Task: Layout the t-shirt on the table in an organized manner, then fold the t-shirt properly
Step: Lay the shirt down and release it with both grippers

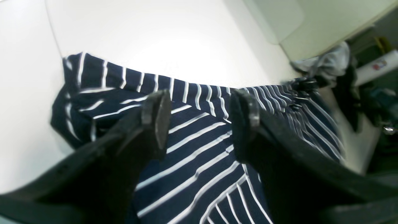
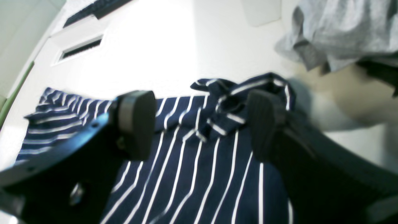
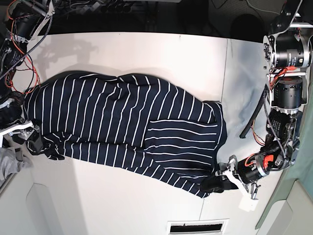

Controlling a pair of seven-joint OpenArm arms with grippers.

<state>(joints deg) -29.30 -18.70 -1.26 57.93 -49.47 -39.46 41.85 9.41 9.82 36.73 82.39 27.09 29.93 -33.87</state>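
Observation:
The navy white-striped t-shirt [image 3: 127, 122] lies spread lengthwise across the white table [image 3: 146, 49], with wrinkles and one folded-over layer. My left gripper [image 1: 200, 118] is part open well above the shirt's edge, with striped cloth under its fingers; in the base view it [image 3: 218, 181] is at the shirt's lower right corner. My right gripper [image 2: 200, 124] is open over a bunched, twisted bit of the t-shirt [image 2: 224, 105]; in the base view it [image 3: 39, 144] is at the shirt's lower left corner. Neither gripper pinches any cloth.
A small grey cloth [image 2: 335, 37] lies crumpled near the right gripper, at the base view's left edge [image 3: 7, 164]. A dark seam [image 3: 225, 98] crosses the table on the right. A vent slot [image 3: 198, 227] sits at the near edge. Red wires [image 3: 19, 58] hang at the far left.

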